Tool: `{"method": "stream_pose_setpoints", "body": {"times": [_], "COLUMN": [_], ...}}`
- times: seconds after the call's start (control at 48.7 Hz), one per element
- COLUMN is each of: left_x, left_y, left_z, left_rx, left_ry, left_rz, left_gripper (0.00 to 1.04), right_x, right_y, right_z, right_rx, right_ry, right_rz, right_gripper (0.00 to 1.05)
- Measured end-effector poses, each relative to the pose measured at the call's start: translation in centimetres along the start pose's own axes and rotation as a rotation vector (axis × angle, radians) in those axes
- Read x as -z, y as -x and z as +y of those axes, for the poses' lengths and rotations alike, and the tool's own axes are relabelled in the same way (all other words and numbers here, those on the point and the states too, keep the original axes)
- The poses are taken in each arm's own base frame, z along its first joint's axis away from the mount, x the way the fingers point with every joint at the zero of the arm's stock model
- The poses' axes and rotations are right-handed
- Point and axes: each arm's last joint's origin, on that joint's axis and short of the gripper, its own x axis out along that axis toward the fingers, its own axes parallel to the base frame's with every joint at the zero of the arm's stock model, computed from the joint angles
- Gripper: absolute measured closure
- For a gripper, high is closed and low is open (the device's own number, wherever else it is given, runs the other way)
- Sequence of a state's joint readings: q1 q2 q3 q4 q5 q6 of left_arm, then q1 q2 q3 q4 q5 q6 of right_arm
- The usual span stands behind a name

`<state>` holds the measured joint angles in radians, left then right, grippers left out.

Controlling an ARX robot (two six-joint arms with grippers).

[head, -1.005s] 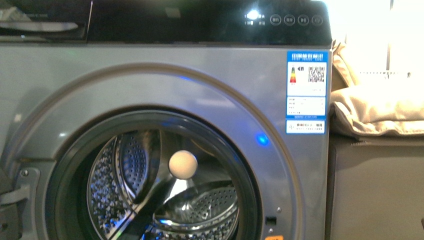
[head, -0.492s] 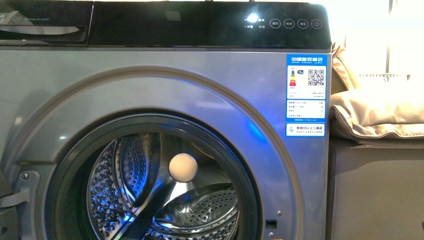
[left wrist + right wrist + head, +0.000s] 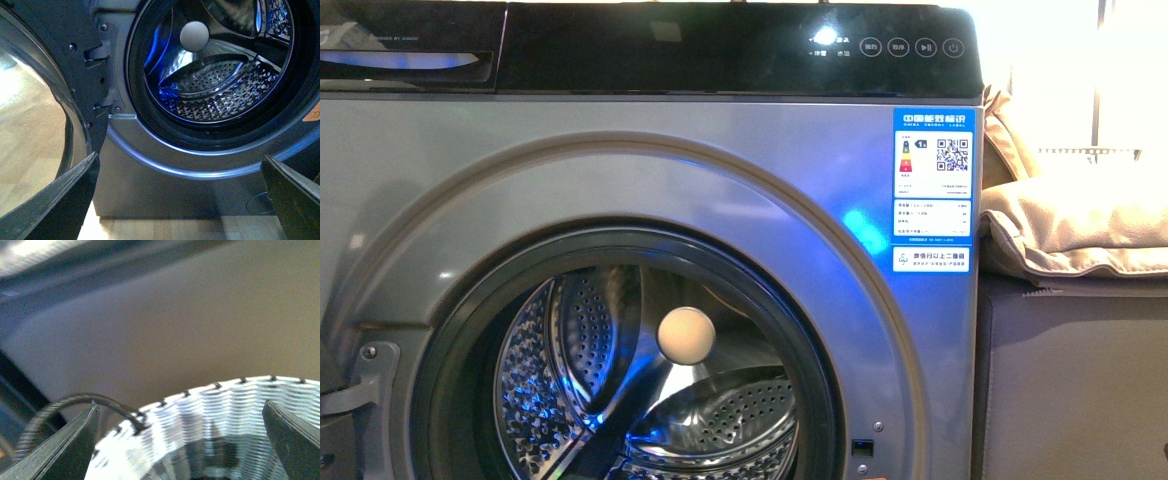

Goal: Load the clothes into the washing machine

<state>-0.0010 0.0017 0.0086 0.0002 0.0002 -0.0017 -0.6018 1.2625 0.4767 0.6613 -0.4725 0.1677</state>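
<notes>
The grey-silver washing machine (image 3: pixel 620 170) fills the front view, its round porthole open onto the perforated steel drum (image 3: pixel 720 420). A cream ball (image 3: pixel 685 334) shows in the middle of the opening. In the left wrist view my left gripper (image 3: pixel 179 156) is open and empty, low in front of the machine's drum (image 3: pixel 220 95), below the porthole. My right gripper (image 3: pixel 179 404) is open above a white woven basket (image 3: pixel 225 405) with a dark wire handle (image 3: pixel 75 402). A dark patch (image 3: pixel 200 455) lies inside the basket, too blurred to tell whether it is the clothes.
The machine's glass door (image 3: pixel 45 80) stands swung open on its hinge side, over a wooden floor (image 3: pixel 30 150). To the right of the machine, beige cloth (image 3: pixel 1080 215) lies on a grey cabinet (image 3: pixel 1070 380). A blue energy label (image 3: pixel 932 190) is on the machine's front.
The front view shifted slightly a second ago and has since steadied. The blue light reflection on the machine's front has slid up and to the right.
</notes>
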Motion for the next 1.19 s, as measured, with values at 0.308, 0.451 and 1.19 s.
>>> {"method": "stream_pose_setpoints", "body": {"times": [0.308, 0.451, 1.19], "left_x": [0.0, 0.0, 0.0], "left_y": [0.0, 0.0, 0.0], "left_z": [0.0, 0.0, 0.0], "left_rx": [0.0, 0.0, 0.0], "left_ry": [0.0, 0.0, 0.0], "left_rz": [0.0, 0.0, 0.0], "left_gripper": [0.06, 0.06, 0.06], "right_x": [7.8, 11.8, 23.7], "right_y": [-5.9, -7.3, -10.9], "right_z": [-5.3, -7.0, -11.2], "right_rx": [0.147, 0.181, 0.272], "right_ry": [0.042, 0.036, -0.028], "right_rz": [0.37, 0.462, 0.678], "right_gripper": [0.08, 0.08, 0.08]}}
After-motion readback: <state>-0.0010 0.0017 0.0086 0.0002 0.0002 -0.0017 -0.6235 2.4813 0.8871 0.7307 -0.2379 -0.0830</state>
